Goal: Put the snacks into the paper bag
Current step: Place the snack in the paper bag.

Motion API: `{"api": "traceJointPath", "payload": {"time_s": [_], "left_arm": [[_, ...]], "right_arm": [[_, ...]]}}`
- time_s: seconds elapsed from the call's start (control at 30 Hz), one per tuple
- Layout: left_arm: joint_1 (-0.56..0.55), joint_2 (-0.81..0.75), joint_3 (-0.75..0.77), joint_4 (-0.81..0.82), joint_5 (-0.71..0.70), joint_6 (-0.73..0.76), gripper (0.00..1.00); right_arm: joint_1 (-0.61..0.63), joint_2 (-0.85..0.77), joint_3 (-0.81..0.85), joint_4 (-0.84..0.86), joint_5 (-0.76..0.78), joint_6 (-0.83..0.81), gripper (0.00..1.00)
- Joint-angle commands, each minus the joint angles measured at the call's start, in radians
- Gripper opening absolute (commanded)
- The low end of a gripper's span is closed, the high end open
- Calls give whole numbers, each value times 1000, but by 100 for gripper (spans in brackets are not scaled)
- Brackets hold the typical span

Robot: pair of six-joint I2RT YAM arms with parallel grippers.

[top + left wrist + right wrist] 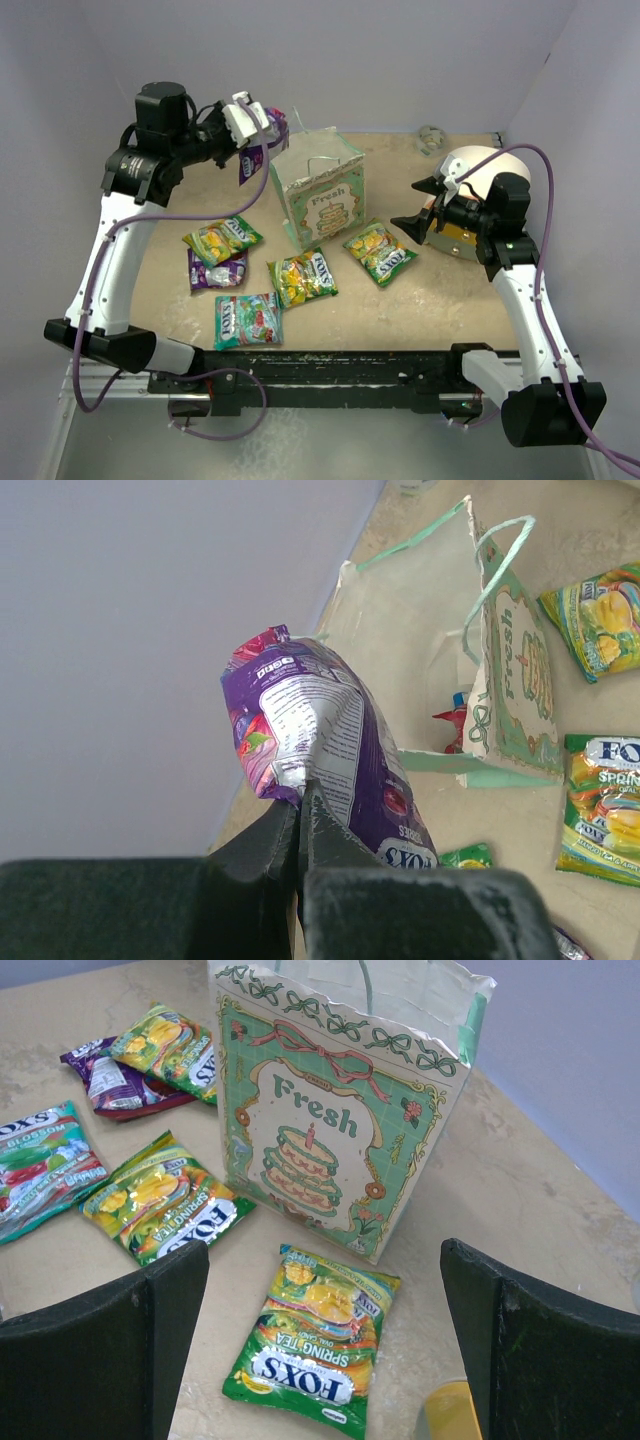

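Purple packet [318,742] tight between left fingers [268,852], just beside paper bag [512,685]; right fingers [110,1350] wide apart

We count three yellow-green packets [222,240] [303,277] [379,252], two purple packets [215,273] (one pinched in the left gripper [300,798]), one teal-red packet [247,320], one paper bag [320,195], one cream cylinder [475,165].

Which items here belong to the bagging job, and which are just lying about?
Job: bag; purple packet pinched in left gripper; loose: three yellow-green packets, second purple packet, teal-and-red packet.
Lying about: cream-and-orange cylinder; small clear object at the far edge.
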Motion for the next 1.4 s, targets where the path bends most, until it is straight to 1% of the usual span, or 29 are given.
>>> {"api": "traceJointPath", "payload": {"time_s": [0.0,0.17,0.37,0.5,0.73,1.07,1.37], "left_arm": [[-44,20,68,96,-21,82,0],[-75,48,79,119,-22,108,0],[-101,99,104,129,-15,175,0],[-113,124,96,165,-5,193,0],[-143,179,106,179,-2,256,0],[-163,273,183,105,0,342,0],[-184,375,295,20,-7,383,0]], "right_arm": [[-5,-8,5,34,-10,4,100],[-5,-14,4,36,-4,3,100],[-5,-14,3,34,-5,2,100],[-5,-14,4,35,-4,2,100],[-5,-10,3,35,-9,2,100],[-5,-13,0,38,-9,4,100],[-5,-1,-3,41,-10,7,100]]}}
